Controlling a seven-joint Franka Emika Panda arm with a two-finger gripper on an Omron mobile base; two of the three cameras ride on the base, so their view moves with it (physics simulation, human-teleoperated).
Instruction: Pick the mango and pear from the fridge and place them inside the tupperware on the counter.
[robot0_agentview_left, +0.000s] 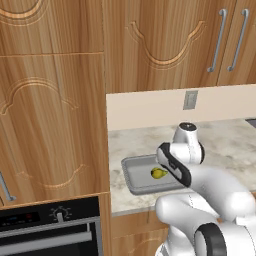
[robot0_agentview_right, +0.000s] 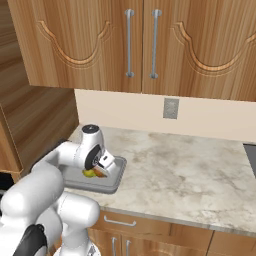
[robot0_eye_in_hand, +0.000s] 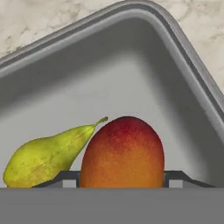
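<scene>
In the hand view the gripper (robot0_eye_in_hand: 122, 181) is closed on the mango (robot0_eye_in_hand: 123, 151), with one dark finger tip at each side of the fruit. The mango is already low inside the tupperware (robot0_eye_in_hand: 175, 74), over the grey floor, and I judge it is touching the floor or very close to it, but I cannot tell which. Just beside it, on its left in this view, the pear (robot0_eye_in_hand: 46, 155) lies on its side on the floor of the same container, its stem end touching or almost touching the mango.

From the left base view the pear (robot0_agentview_left: 158, 173) is seen inside the tupperware (robot0_agentview_left: 131, 172), which stands on the counter (robot0_agentview_left: 225, 145) near its front edge. The arm reaches down over it.

So the pear is done, and the mango is brought to its place. I think what is left is only to open the fingers and lift the hand away.
</scene>
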